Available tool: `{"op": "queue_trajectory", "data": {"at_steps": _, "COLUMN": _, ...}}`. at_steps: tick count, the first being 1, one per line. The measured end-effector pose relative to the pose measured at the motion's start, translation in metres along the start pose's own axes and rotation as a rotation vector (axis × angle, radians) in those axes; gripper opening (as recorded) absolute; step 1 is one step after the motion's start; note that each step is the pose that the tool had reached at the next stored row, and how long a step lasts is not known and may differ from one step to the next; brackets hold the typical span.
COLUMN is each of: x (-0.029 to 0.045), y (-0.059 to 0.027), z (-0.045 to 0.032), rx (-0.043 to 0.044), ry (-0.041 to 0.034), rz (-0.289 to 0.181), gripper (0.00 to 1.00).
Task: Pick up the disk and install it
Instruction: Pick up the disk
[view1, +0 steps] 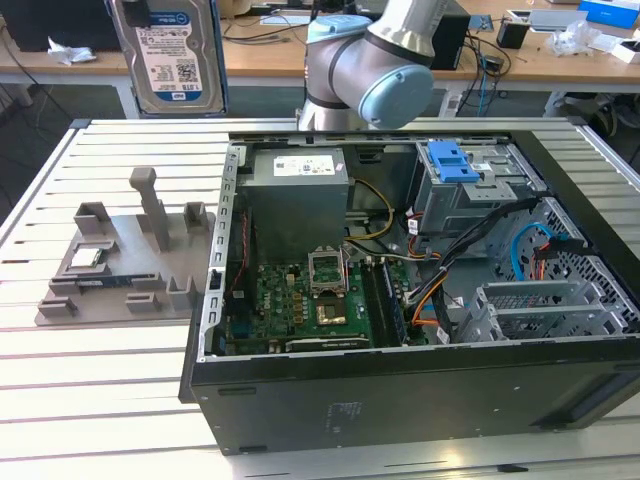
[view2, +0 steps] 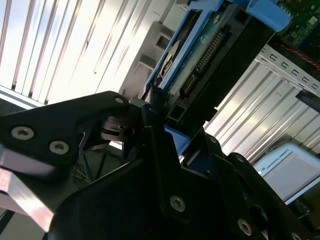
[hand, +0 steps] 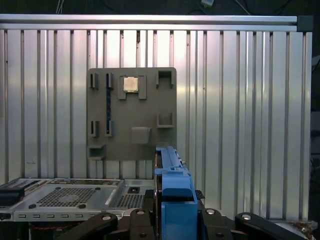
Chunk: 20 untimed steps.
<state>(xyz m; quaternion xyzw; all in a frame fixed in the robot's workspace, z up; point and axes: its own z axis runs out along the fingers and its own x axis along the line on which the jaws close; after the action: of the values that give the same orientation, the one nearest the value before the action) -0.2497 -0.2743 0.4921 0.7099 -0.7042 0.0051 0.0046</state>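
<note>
Slatted table (hand: 240, 100) behind, fingers (view2: 155, 135) clamp the disk (hand: 172, 200), seen edge-on.

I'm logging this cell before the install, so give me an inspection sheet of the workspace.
Surface: slatted metal table carrying an open computer case and a grey fixture.
Job's things: disk held in the air, outside the case.
Clutter: chip and memory stick on the fixture.
Grippers: gripper shut on the disk.
Cables: black, orange, yellow and blue cables inside the case.
Surroundings: desks with loose items behind the table.
</note>
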Motion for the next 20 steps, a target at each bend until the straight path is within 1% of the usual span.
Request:
{"op": "queue_trajectory", "data": {"at_steps": 8, "x": 0.0007, "y": -0.0208, "z": 0.0, "rx": 0.0, "ry": 0.0, "rz": 0.0, "gripper": 0.36}}
{"op": "queue_trajectory", "data": {"at_steps": 10, "x": 0.0016, "y": -0.0242, "z": 0.0, "rx": 0.0, "ry": 0.0, "rz": 0.0, "gripper": 0.36}}
{"op": "queue_trajectory", "data": {"at_steps": 12, "x": 0.0039, "y": -0.0298, "z": 0.0, "rx": -0.0001, "ry": 0.0, "rz": 0.0, "gripper": 0.36}}
{"op": "queue_trajectory", "data": {"at_steps": 15, "x": 0.0072, "y": -0.0357, "z": 0.0001, "rx": -0.0002, "ry": 0.0, "rz": 0.0, "gripper": 0.36}}
{"op": "queue_trajectory", "data": {"at_steps": 17, "x": 0.0117, "y": -0.041, "z": 0.0002, "rx": -0.0002, "ry": 0.0, "rz": 0.0, "gripper": 0.36}}
{"op": "queue_trajectory", "data": {"at_steps": 20, "x": 0.0167, "y": -0.0435, "z": 0.0003, "rx": -0.0001, "ry": 0.0, "rz": 0.0, "gripper": 0.36}}
